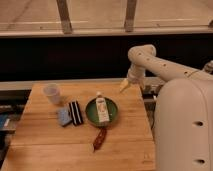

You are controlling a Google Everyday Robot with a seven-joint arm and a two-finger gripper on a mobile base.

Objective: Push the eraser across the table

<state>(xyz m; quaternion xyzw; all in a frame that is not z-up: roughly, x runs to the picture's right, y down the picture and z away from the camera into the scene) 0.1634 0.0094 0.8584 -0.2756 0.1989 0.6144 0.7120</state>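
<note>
The eraser (75, 112) is a small black block with pale stripes. It lies on the wooden table (45, 140), left of centre, with a blue-grey pad (64, 116) touching its left side. My gripper (123, 86) hangs from the white arm (150, 60) above the table's far right edge. It is well to the right of the eraser and apart from everything on the table.
A clear plastic cup (52, 93) stands at the far left. A green frying pan holds a white bottle (102, 109) lying down. The pan's reddish-brown handle points to the front. My white body (182, 130) fills the right side.
</note>
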